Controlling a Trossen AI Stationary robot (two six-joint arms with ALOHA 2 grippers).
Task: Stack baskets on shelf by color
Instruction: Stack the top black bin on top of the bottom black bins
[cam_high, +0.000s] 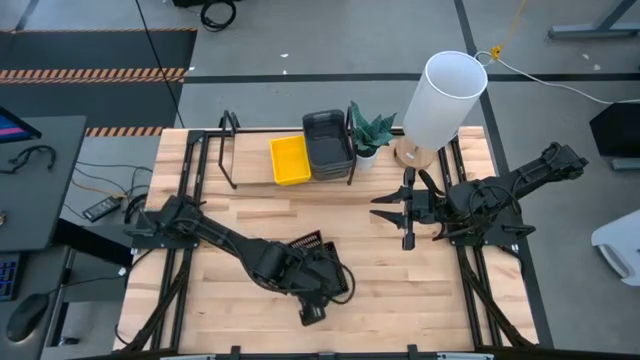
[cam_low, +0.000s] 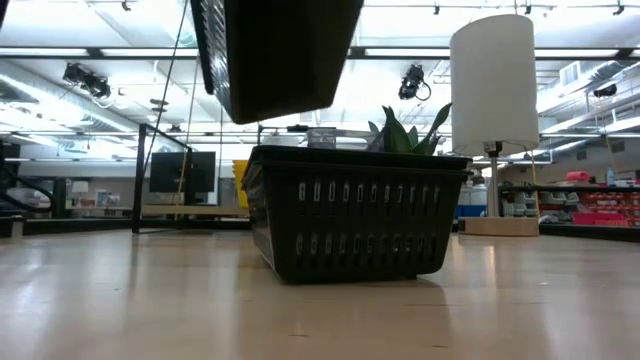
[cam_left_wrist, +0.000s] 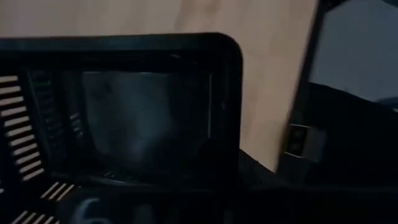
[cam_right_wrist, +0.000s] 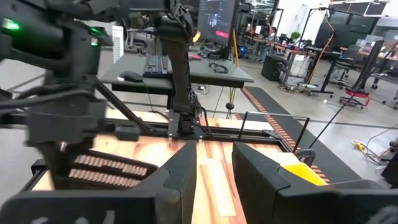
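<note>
The left pincer is raised well above the near tabletop among black mesh baskets; whether it grips one I cannot tell. A dark grey basket hangs raised in the low view, so a pick-up seems in hand. Next comes a set-down on the tabletop; on the shelf yellow baskets and grey baskets sit. The right pincer waits spread, aimed left.
</note>
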